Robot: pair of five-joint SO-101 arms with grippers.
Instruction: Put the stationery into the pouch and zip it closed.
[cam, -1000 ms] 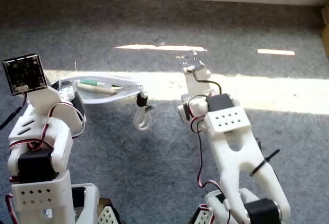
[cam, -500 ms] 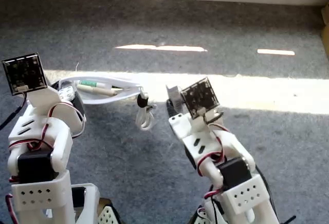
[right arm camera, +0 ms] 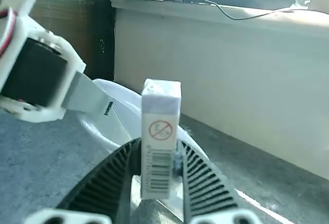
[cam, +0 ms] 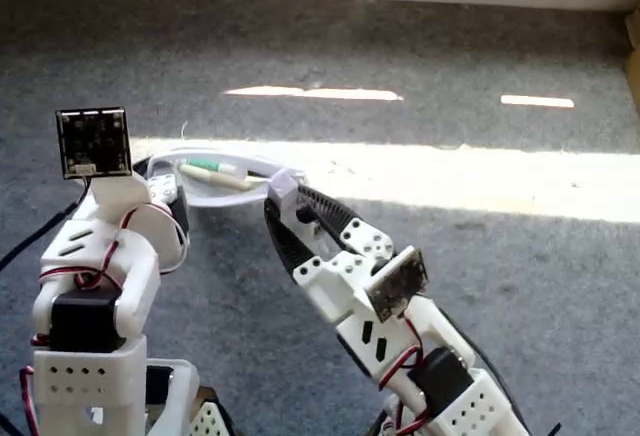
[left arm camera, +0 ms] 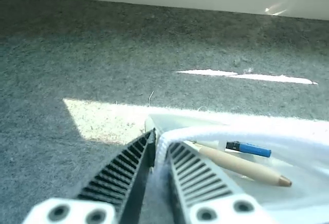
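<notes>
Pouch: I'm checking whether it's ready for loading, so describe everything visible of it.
The pouch is a translucent whitish soft case with a white rim, held open above grey carpet. Inside lie a wooden pencil and a short blue-and-black item. The left pincer is shut on one end of its rim. By the other end the right pincer holds a small white box; contact is unclear.

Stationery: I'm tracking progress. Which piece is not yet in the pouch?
The white box, held in the right gripper; the pencil and the blue-capped pen lie inside the pouch.
</notes>
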